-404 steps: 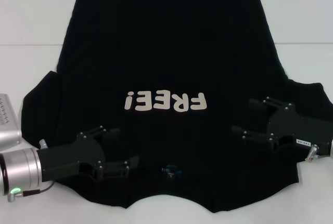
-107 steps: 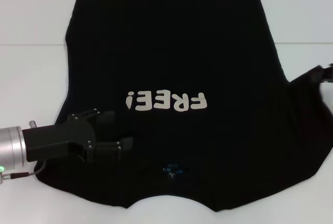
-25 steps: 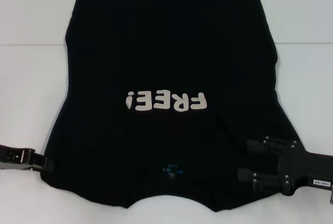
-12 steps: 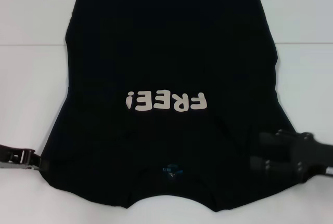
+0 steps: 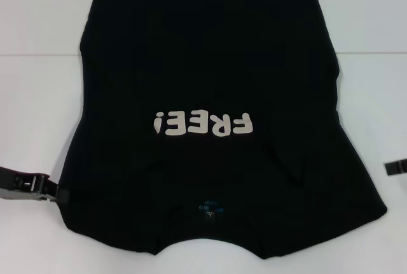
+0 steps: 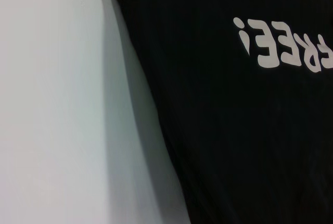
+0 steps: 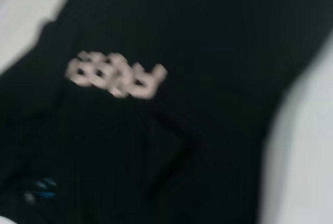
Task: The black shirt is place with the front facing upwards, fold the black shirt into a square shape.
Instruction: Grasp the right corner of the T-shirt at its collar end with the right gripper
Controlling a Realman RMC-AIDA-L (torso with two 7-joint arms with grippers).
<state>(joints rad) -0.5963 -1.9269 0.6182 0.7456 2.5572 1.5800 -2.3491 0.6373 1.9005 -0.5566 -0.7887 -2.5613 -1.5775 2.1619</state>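
Black shirt (image 5: 210, 64) lies flat between left tool (image 5: 28, 186) and right tool (image 5: 395, 168), only the left gripping it.

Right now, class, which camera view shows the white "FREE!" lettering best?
The head view: the whole white lettering reads sharply on the black shirt. The left wrist view cuts off its first letter; the right wrist view shows it only as a blur.

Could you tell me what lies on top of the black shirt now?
Nothing rests on the black shirt. Its sleeves appear folded onto the body, though black-on-black hides their edges. The left gripper grips its left edge and the right gripper sits off its side.
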